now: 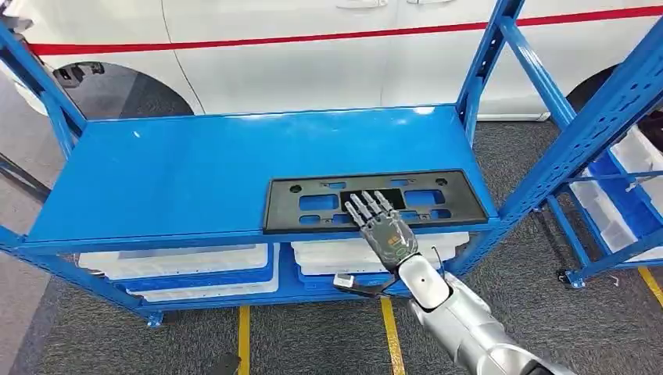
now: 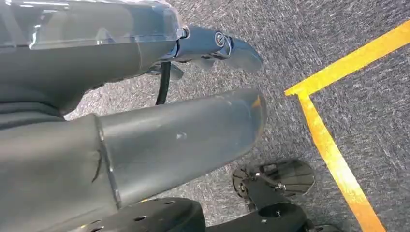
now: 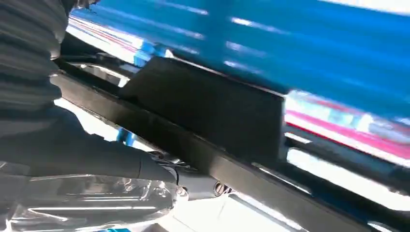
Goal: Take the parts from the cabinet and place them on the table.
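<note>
**Barely begun: part not yet off the shelf**

Judging by the head view, the task is at its first step. The black part (image 1: 379, 201), a long flat plate with cut-out openings, lies flat on the blue shelf (image 1: 195, 172) of the cabinet, close to its front edge and toward its right end. The right robot hand (image 1: 383, 223) reaches over that edge with its fingers (image 1: 369, 205) laid straight and apart on top of the plate, the thumb low in front of the shelf lip. I cannot tell whether it has any grip on the part yet; it looks like resting contact, not a hold. In the right wrist view the dark part (image 3: 208, 116) is blurred. The left robot hand (image 2: 159, 135) hangs over the floor, holding nothing, fingers extended. Lifting, carrying and setting down all remain.

Below the shelf sit white bins (image 1: 184, 262) on a lower tier. The floor is grey carpet (image 2: 338, 48) with yellow tape lines (image 2: 333, 159). A white vehicle (image 1: 313, 62) with a red stripe stands behind the cabinet, and a second blue rack (image 1: 610, 156) stands at the right.
</note>
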